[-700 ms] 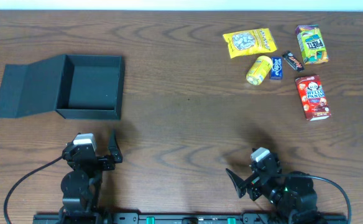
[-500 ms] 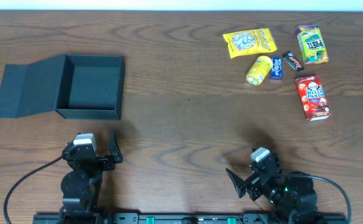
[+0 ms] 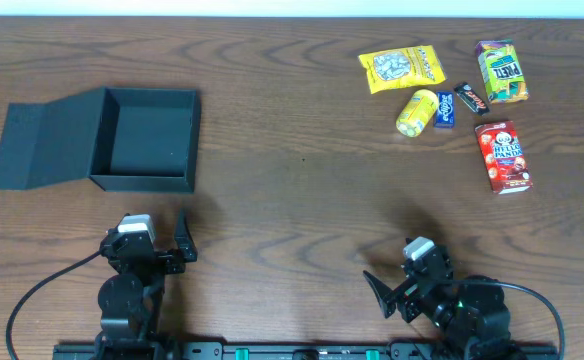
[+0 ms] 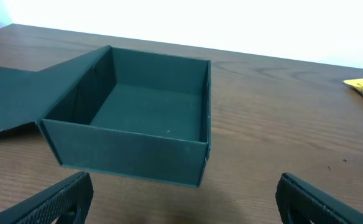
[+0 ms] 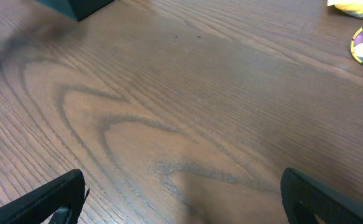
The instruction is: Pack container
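Plainly, we find the packing not yet begun. Nearest the bottom edge of the overhead view, the left gripper [image 3: 150, 243] sits at lower left and the right gripper [image 3: 408, 278] at lower right. Both have their jaws spread wide with nothing between them, and the right wrist view shows only bare wood between its two dark fingers. Both hang over the table [image 3: 292, 210], clear of every item. Further up, at the left of the frame, the container [image 3: 144, 140] stands upright with its lid flap [image 3: 42, 145] folded out flat to the left. The left wrist view looks straight into it and we see a bare floor with nothing packed. Well apart from it, in the upper right of the frame, the snacks lie loose on the wood. They are a red box [image 3: 503, 156], a yellow canister [image 3: 417, 111] just beside a small blue packet [image 3: 445, 109], a small dark bar [image 3: 471, 97], a flat yellow packet [image 3: 401, 68] and a green packet [image 3: 501, 72]. None is held, and none is near the container. We judge that everything is left to do: each of the six items must be picked up, carried across the table and put inside. Closing the flap, if required, would come last.
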